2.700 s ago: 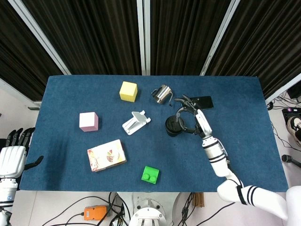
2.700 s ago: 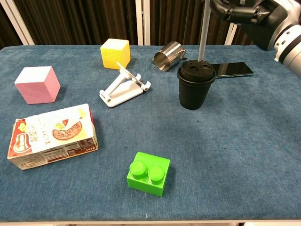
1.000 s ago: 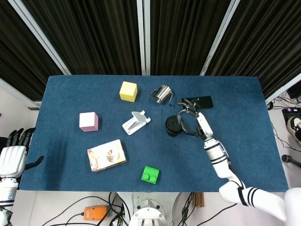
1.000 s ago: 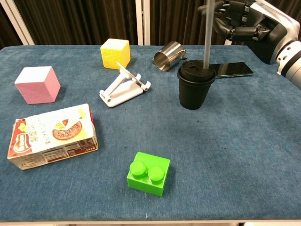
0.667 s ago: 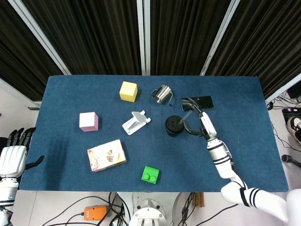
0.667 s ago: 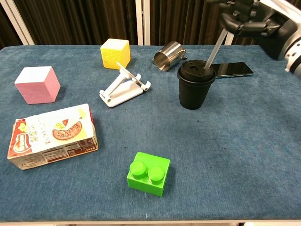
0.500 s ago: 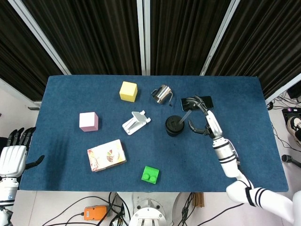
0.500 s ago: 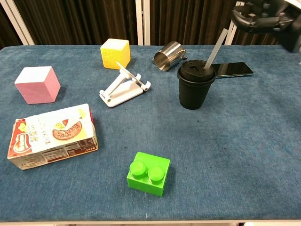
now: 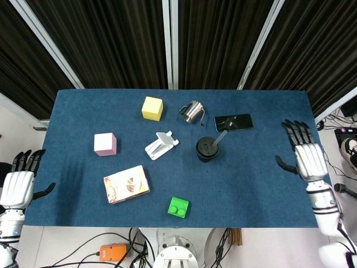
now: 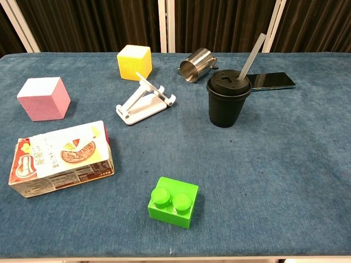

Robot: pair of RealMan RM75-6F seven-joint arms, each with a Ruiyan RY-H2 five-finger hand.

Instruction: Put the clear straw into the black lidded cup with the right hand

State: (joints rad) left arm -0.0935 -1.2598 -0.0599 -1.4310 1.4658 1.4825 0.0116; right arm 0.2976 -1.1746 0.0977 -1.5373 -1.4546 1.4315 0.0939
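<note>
left hand [image 9: 17, 187] spread, right hand [image 9: 308, 158] spread

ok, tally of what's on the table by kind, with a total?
Cubes: 2, yellow cube, pink cube
Cups: 2, black lidded cup, steel cup
Straw: 1, clear straw
Phone: 1, phone
Phone stand: 1, phone stand
Box: 1, snack box
Brick: 1, green brick
Total: 9

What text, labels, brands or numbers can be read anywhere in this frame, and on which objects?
Nothing can be read.
Snack box: red logo patch and printing on its white label, too blurred to read.
Black lidded cup, clear straw, phone, metal cup, yellow cube, pink cube, green brick, white stand: no markings visible.
</note>
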